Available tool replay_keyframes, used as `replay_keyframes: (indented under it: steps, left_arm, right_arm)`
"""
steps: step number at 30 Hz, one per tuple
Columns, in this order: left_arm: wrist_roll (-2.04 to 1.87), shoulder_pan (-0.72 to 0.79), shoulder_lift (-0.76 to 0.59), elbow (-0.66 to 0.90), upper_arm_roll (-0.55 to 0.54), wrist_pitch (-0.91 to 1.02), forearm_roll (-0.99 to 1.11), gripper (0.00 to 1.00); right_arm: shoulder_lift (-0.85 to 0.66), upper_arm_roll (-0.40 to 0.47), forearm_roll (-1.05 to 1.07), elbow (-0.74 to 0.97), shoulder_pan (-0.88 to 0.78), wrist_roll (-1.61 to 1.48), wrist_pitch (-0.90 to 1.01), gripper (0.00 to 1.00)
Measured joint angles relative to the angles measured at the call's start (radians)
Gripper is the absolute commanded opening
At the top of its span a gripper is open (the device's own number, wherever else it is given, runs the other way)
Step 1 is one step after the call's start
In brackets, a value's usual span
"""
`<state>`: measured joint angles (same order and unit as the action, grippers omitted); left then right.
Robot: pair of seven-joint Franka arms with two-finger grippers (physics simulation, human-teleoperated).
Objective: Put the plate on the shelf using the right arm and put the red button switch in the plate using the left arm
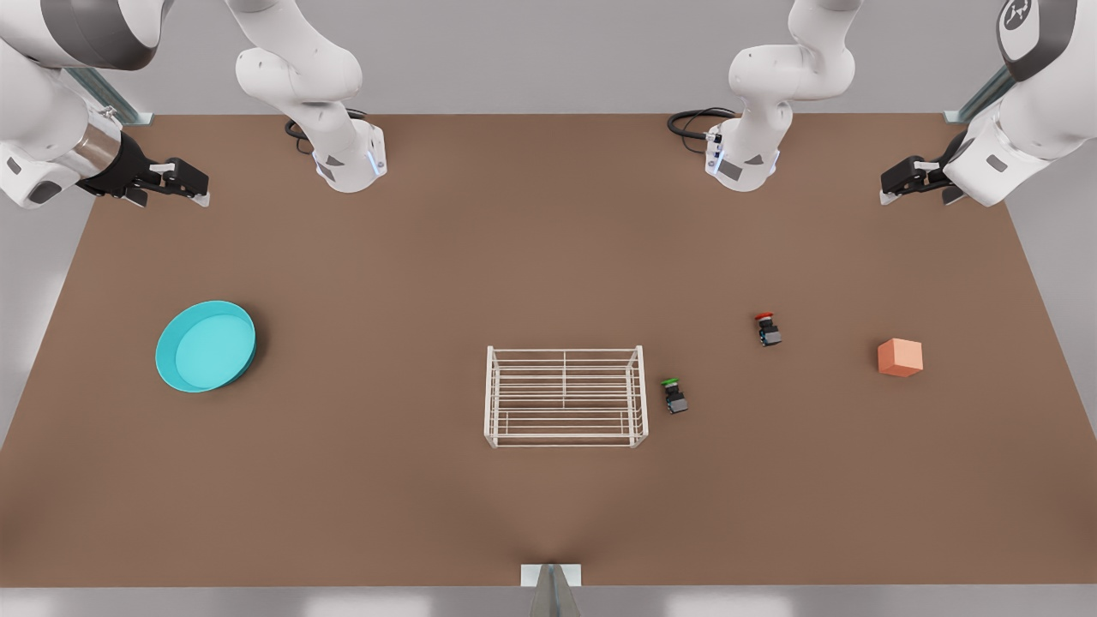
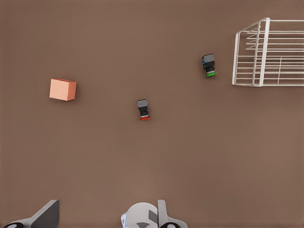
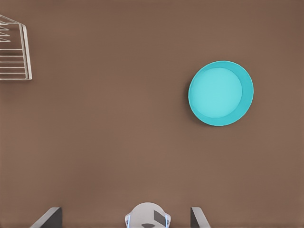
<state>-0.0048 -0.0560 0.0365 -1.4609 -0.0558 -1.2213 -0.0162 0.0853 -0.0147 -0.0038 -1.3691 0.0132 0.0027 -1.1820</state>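
In the front view, the brown table point(image 1: 548, 257) carries the turquoise plate point(image 1: 206, 345) at the front view's left, lying flat and well apart from the white wire shelf point(image 1: 566, 396) near the middle. Just beside the shelf, toward the front view's right, stands the green button switch point(image 1: 674, 395); the red button switch point(image 1: 768, 329) sits farther right, and an orange cube point(image 1: 900, 356) lies beyond it. The right gripper point(image 1: 195, 188) hangs high at the front view's left edge, its arm bent and the wrist turned inward, well clear of the plate. The left gripper point(image 1: 891, 187) mirrors it at the front view's right edge, far above the switches. Both hold nothing; whether the fingers are spread is hard to tell here.

In the left wrist view, the red button switch point(image 2: 143, 109) lies on its side between the cube point(image 2: 62, 89) and the green switch point(image 2: 209, 65), with a corner of the shelf point(image 2: 261, 52) beyond. The finger point(image 2: 162, 213) tips stand apart.

In the right wrist view, the plate point(image 3: 221, 93) rests alone on the table, the shelf point(image 3: 16, 52) corner far off. The fingers point(image 3: 197, 219) are spread wide, empty.
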Motion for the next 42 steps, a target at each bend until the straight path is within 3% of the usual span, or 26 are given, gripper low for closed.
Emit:
replay_keyframes:
  steps: [3, 7, 12, 26, 32, 42]
  left_arm:
    - [-0.016, -0.067, 0.061, -0.187, -0.085, -0.268, -0.04, 1.0]
    - [-0.036, -0.039, 0.075, -0.2, -0.106, -0.466, -0.062, 1.0]
    - [-0.055, -0.044, 0.075, -0.183, -0.102, -0.583, -0.074, 1.0]
    - [-0.087, -0.07, 0.076, -0.14, -0.097, -0.618, -0.073, 1.0]
    - [-0.097, -0.025, 0.091, -0.152, -0.106, -0.609, -0.072, 1.0]
    - [-0.129, -0.008, -0.122, -0.567, -0.094, -0.648, -0.1, 1.0]
  right_arm:
    - [0.121, -0.016, -0.01, -0.074, -0.029, 0.013, -0.156, 1.0]
    - [0.145, -0.019, -0.015, -0.089, -0.048, 0.026, -0.284, 1.0]
    - [0.152, -0.016, -0.019, -0.084, -0.042, 0.034, -0.362, 1.0]
    - [0.177, -0.012, -0.001, -0.09, 0.021, 0.018, -0.444, 1.0]
    - [0.196, -0.008, 0.08, -0.169, 0.196, -0.056, -0.447, 1.0]
    - [0.379, -0.014, 0.204, -0.226, 0.339, -0.225, -0.501, 0.99]
